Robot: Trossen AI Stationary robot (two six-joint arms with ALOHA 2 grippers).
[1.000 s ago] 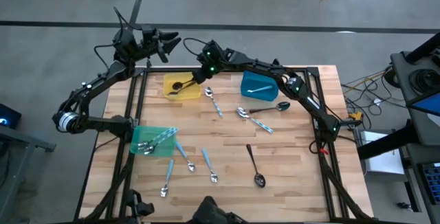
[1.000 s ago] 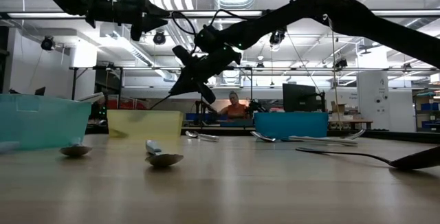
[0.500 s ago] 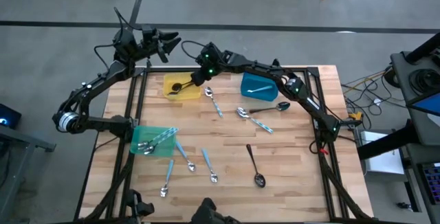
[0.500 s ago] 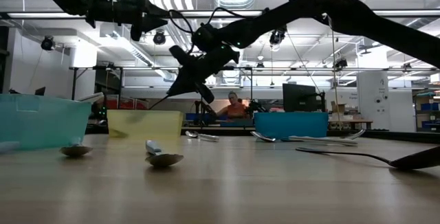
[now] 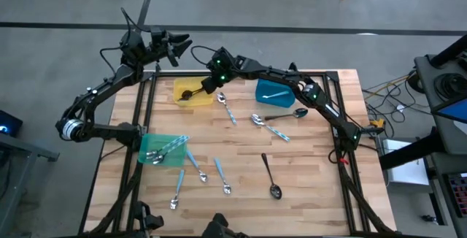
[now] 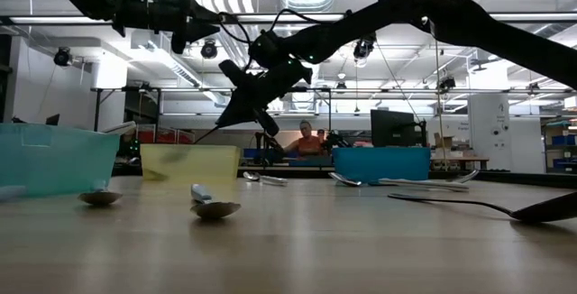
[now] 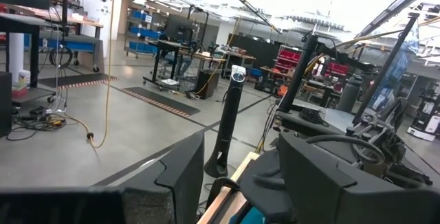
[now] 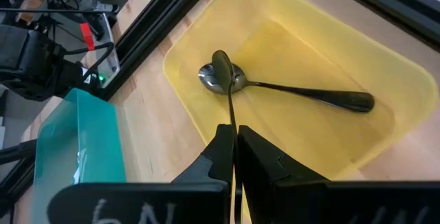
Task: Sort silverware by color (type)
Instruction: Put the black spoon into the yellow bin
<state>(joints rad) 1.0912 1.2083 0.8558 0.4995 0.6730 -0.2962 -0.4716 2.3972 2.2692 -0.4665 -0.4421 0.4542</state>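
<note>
We see the right claw (image 8: 234,148) pinched tight on a slim dark spoon (image 8: 226,86) above the smooth yellow plastic bin (image 8: 385,80), upper centre; the left claw (image 5: 175,48) gapes empty beyond the wooden surface (image 5: 306,165).

Yellow bin (image 8: 385,86); dark spoons (image 8: 302,93); green bin (image 5: 162,150).

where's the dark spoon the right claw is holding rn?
The dark spoon is pinched in the right claw, hanging over the yellow bin at the table's far left, above another dark spoon already lying inside.
</note>
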